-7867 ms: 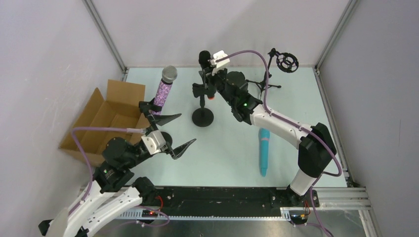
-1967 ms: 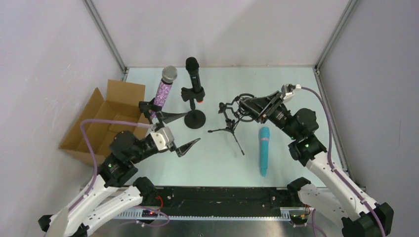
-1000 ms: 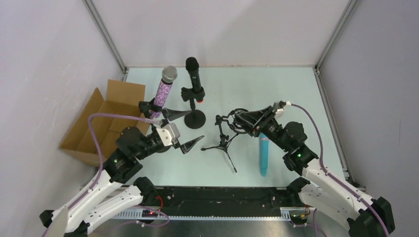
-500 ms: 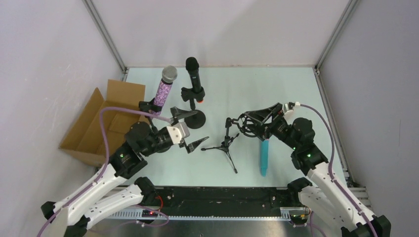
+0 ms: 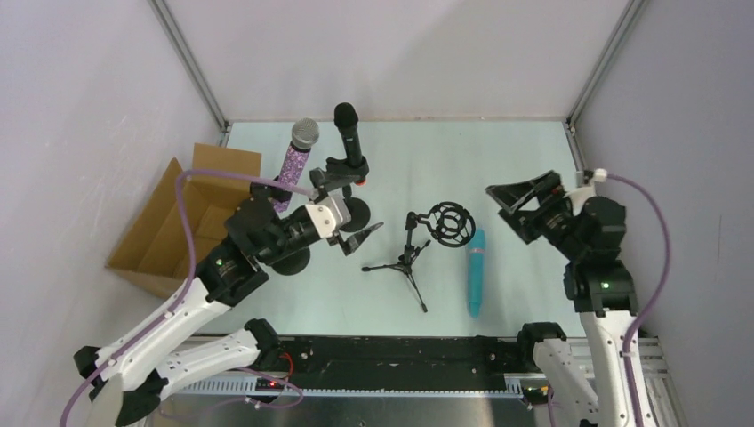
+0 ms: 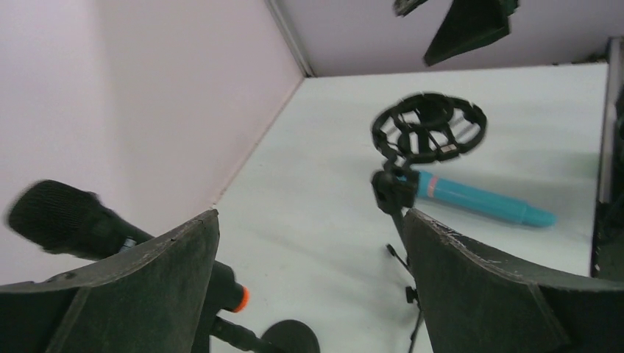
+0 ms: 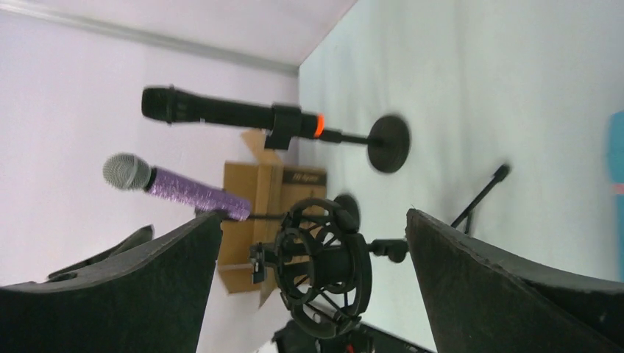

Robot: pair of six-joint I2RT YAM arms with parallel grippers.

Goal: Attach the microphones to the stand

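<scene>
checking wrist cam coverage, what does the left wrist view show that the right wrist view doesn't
Left wrist only: the light blue mic lying flat on the table; the right wrist catches at most a blue sliver at its edge. Right wrist only: the purple glitter mic and the cardboard box. Both: the black mic and the empty shock-mount tripod.

Glittery purple microphone (image 5: 294, 166), matt cardboard box (image 5: 222, 162)

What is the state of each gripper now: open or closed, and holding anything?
Left gripper: open, holding nothing.
Right gripper: open, holding nothing.
</scene>
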